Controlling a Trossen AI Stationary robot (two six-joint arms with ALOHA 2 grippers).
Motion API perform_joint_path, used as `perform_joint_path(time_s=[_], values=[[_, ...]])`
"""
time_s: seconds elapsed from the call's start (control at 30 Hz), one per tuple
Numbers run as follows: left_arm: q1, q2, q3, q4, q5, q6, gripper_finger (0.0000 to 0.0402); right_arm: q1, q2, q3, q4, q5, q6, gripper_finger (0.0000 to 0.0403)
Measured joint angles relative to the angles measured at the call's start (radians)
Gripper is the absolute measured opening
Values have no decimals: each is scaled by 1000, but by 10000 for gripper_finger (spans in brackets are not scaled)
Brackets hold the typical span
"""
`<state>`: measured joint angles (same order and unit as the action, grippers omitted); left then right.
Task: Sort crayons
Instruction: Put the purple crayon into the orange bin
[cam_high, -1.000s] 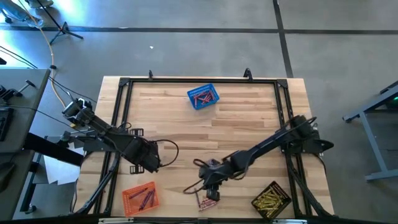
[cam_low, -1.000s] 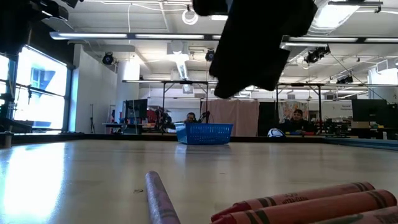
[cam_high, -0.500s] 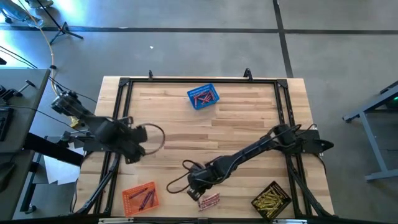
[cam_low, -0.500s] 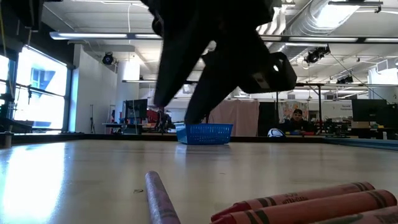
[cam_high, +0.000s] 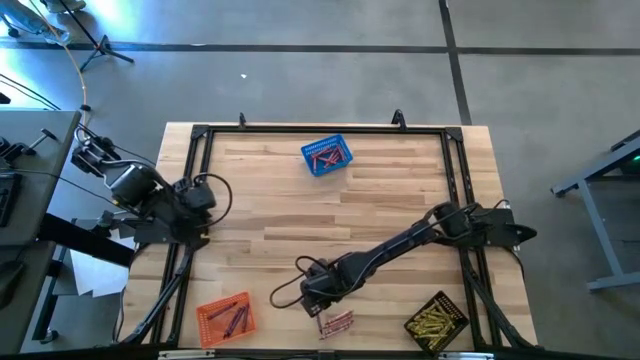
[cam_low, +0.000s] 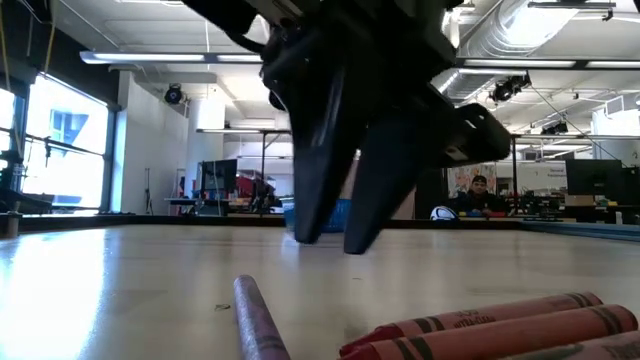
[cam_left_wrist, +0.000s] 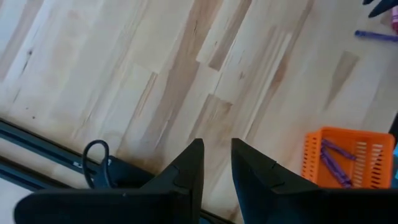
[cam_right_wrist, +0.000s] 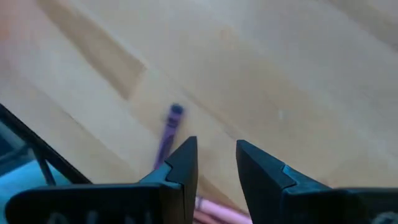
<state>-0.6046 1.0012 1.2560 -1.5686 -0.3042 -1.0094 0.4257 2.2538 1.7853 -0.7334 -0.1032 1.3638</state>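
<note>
The right arm reaches across the table's front, its gripper (cam_high: 312, 293) low with 2 fingers (cam_low: 318, 150) slightly apart and empty, while the left gripper (cam_high: 200, 196) waits parted at the left edge.

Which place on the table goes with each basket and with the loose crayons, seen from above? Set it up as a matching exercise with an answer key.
Things:
1. blue basket
2. orange basket
3. black basket
4. loose crayons

Places:
A. near edge, left corner
B. far edge, middle
C. near edge, middle, just below the right gripper
D. near edge, right corner

Pairs: 1-B, 2-A, 3-D, 4-C
</note>
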Motion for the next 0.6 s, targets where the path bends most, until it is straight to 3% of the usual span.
perform_joint_path(time_s=[0.6], values=[[-3, -8, 0, 2, 9, -10, 67, 12, 71, 0, 182, -136, -2, 96]])
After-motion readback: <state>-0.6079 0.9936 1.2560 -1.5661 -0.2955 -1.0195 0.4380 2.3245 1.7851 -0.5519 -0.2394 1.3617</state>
